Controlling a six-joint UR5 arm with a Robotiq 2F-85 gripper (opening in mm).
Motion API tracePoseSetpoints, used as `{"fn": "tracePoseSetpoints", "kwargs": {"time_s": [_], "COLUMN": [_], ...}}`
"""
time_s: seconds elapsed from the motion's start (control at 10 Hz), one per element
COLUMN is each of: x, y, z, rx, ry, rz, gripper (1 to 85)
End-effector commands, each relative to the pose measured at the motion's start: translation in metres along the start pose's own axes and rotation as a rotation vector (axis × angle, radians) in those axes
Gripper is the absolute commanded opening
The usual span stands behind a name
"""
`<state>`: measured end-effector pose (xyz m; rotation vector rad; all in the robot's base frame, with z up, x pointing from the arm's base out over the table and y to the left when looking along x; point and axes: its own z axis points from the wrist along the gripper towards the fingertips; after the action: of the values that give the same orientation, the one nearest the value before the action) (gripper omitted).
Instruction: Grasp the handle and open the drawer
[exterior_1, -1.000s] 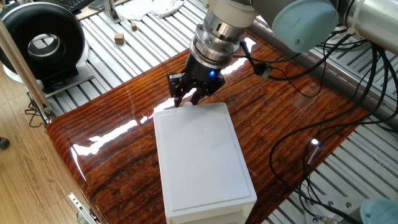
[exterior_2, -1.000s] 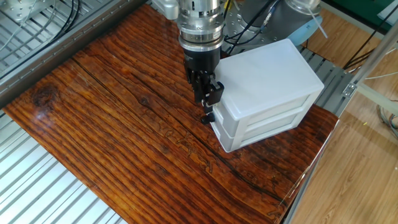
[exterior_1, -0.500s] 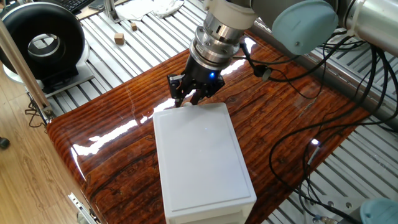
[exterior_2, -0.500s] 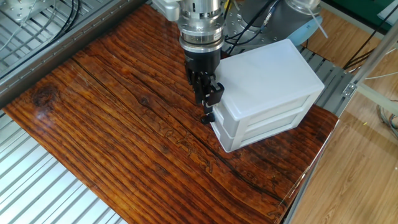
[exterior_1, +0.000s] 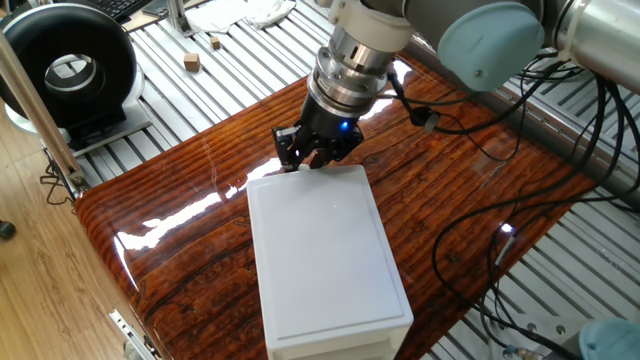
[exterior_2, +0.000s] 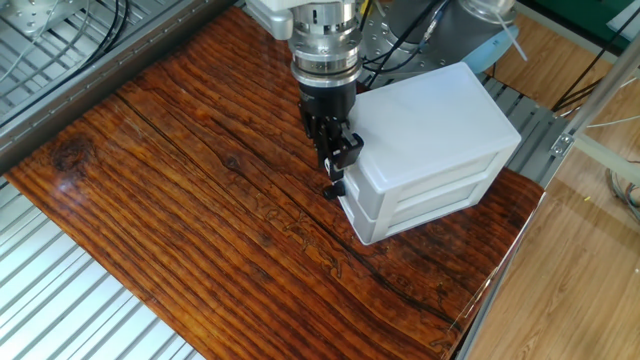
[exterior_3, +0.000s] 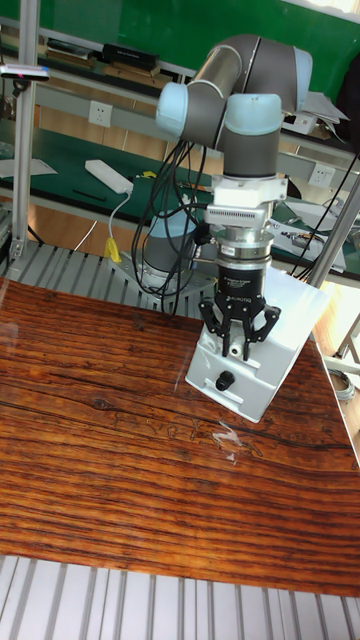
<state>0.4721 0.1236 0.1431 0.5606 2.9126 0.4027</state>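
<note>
The white box (exterior_1: 325, 250) lies on the wooden table (exterior_2: 180, 200). Its drawer (exterior_2: 420, 180) is closed, flush with the box's front end. My gripper (exterior_3: 237, 347) points down at that front end, level with the upper drawer. Its fingers (exterior_1: 300, 150) are drawn together on the handle, whose white end shows between them. In the other fixed view the gripper (exterior_2: 337, 168) is at the handle on the box's front face.
A second small knob (exterior_3: 224, 380) sits lower on the box's front face. A black round device (exterior_1: 65, 65) and a small wooden block (exterior_1: 192, 62) lie beyond the table's far-left edge. Loose cables (exterior_1: 470, 250) hang to the right.
The gripper's fingers have drawn inward from a wider spread and now pinch at the box's front. The arm and the box have barely moved.
</note>
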Motion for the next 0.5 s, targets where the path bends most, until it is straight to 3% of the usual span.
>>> {"fn": "tracePoseSetpoints", "kwargs": {"time_s": [0.0,0.2,0.4], "x": [0.0003,0.0005,-0.0014], "y": [0.0027,0.0029,0.0027], "z": [-0.0004,-0.0046,-0.007], "rx": [-0.006,-0.003,0.002], "ry": [-0.002,0.007,0.011], "rz": [-0.001,0.001,-0.001], "gripper": [27.3,15.0,12.3]}}
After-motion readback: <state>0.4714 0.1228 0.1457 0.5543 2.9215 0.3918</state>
